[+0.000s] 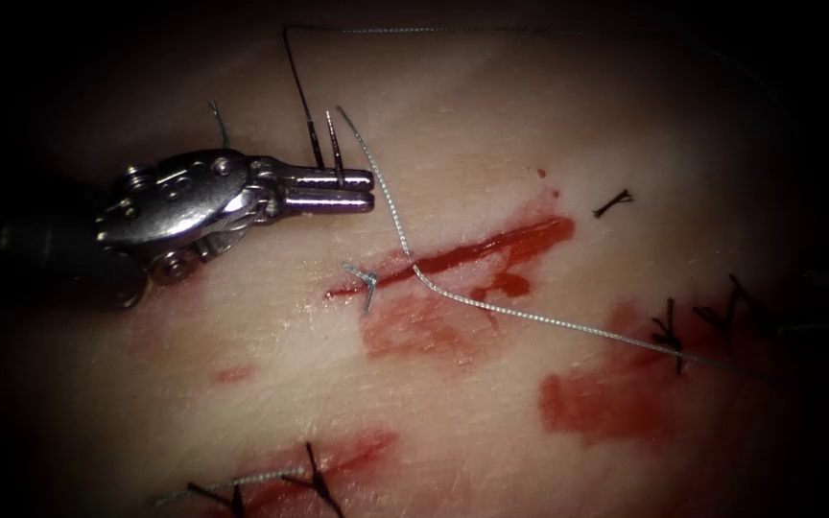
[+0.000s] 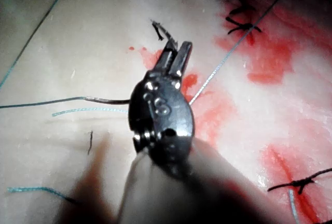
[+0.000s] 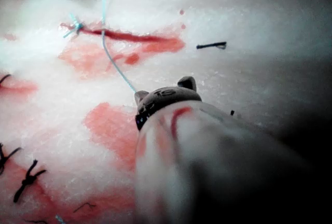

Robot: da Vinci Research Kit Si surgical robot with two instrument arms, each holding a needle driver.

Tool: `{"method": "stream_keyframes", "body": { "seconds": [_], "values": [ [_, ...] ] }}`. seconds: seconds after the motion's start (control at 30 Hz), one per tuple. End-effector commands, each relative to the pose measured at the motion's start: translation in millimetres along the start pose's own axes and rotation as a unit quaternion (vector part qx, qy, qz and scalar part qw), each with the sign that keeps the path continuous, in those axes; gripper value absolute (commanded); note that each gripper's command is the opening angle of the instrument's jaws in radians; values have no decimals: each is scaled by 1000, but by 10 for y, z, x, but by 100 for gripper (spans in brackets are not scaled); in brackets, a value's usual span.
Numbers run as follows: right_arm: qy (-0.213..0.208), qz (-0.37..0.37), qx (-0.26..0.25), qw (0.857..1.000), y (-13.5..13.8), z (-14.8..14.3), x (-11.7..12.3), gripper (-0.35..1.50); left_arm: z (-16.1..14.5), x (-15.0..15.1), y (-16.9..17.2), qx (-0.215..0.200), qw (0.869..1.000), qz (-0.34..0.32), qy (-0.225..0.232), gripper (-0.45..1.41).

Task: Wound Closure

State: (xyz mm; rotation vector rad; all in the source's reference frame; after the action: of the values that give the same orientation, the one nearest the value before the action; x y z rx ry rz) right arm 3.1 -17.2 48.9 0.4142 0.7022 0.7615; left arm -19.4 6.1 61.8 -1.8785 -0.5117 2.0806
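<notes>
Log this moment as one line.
left hand: shut on needle | needle: clear of tissue | thread: crosses cut

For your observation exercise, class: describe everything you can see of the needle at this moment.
The needle is a thin, dark, curved piece of metal, clamped between the shut jaws of the left tool. It stands up from the jaws with its tip free above them, out of the tissue. It lies left of the cut. The grip looks near the middle of its curve. Thread trails nearby, across the cut.
</notes>
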Motion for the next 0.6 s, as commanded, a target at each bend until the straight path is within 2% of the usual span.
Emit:
{"method": "stream_keyframes", "body": {
  "seconds": [0.03,0.13,0.2,0.3,0.37,0.4,0.47,0.53,0.57,0.6],
  "values": [
    [22,8,-2,1000,-4,24,21,144,9,-6,2,-7,999,31,-14,-45],
    [79,26,15,996,-4,40,48,146,20,-6,15,-31,993,111,-29,-45],
    [104,108,46,988,-7,52,64,124,28,-6,24,-48,982,180,-39,-45],
    [113,227,91,963,-16,84,85,138,40,-2,36,-61,967,239,-58,-45],
    [130,272,142,943,-21,102,87,131,46,0,43,-68,957,277,-54,-45],
    [146,277,180,933,-24,112,85,119,49,0,47,-72,951,296,-52,-45],
    [158,300,231,912,-29,125,79,111,53,0,53,-78,948,303,-50,-45],
    [149,309,259,903,-34,140,75,107,57,0,58,-89,945,311,-45,-45],
    [125,318,283,896,-38,151,72,109,61,0,60,-96,944,313,-43,-45],
    [125,318,283,896,-38,151,72,109,61,0,60,-96,944,313,-43,-45]
  ]
}}
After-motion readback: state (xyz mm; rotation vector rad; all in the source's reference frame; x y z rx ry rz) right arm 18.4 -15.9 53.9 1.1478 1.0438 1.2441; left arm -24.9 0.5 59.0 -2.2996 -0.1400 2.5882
